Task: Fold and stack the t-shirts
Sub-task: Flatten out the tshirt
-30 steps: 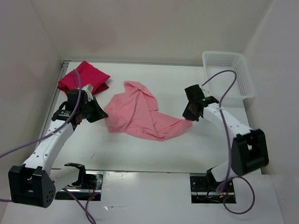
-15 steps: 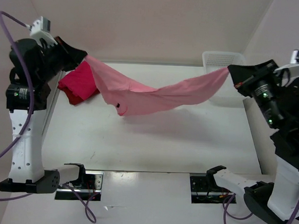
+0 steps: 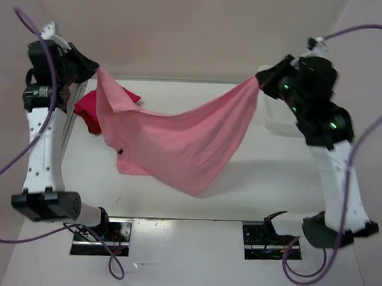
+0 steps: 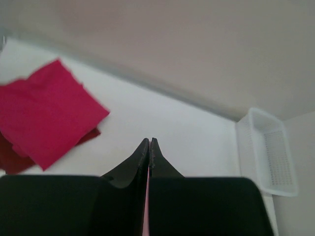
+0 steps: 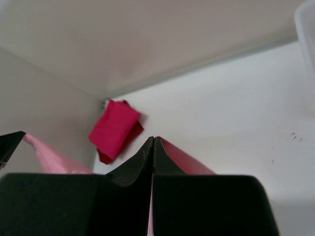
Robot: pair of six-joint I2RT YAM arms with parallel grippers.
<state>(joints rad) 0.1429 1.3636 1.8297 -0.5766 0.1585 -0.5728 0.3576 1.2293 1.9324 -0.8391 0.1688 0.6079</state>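
The salmon pink t-shirt (image 3: 178,139) hangs stretched in the air between both arms, sagging to a point above the table's middle. My left gripper (image 3: 93,69) is shut on its left corner, high at the back left. My right gripper (image 3: 262,79) is shut on its right corner, high at the back right. A thin pink strip shows between the left jaws (image 4: 148,196), and pink cloth lies beside the right jaws (image 5: 184,160). The folded crimson t-shirt (image 3: 88,104) lies on the dark red t-shirt (image 4: 12,160) at the back left of the table.
The white perforated basket (image 4: 270,152) stands at the back right corner, partly hidden behind my right arm in the top view. White walls enclose the table on three sides.
Both arms have lifted the pink t-shirt from the table high into the air and pulled its corners apart; it now hangs spread and sagging lower than half a second ago.
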